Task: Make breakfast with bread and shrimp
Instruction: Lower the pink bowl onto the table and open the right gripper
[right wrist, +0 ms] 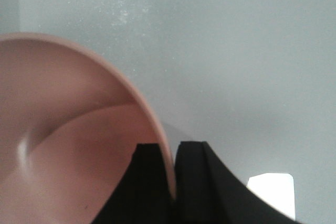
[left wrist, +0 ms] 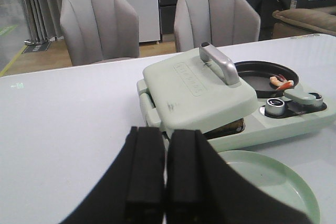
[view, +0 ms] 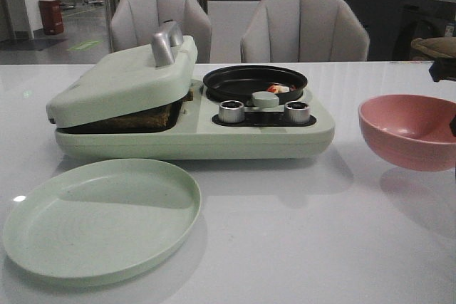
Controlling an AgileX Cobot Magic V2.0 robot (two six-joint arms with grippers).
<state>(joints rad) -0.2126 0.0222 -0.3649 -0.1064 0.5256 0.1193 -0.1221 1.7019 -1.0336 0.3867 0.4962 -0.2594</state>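
While the bread (view: 135, 120) sits under the nearly closed lid of the pale green breakfast maker (view: 192, 137) and shrimp (view: 278, 89) lie in its black pan (view: 253, 81), plating remains. Left gripper (left wrist: 165, 174) pressed together, empty; right gripper (right wrist: 169, 174) clamps the pink bowl (right wrist: 79, 145) rim, beside the maker.

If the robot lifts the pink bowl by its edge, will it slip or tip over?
The right pincer is shut on the pink bowl, pinching only its thin rim, so the bowl would probably tilt when lifted. Its surface looks smooth and a bit shiny, so it might slip. It looks empty and thin-walled, so it is likely light, which should help.
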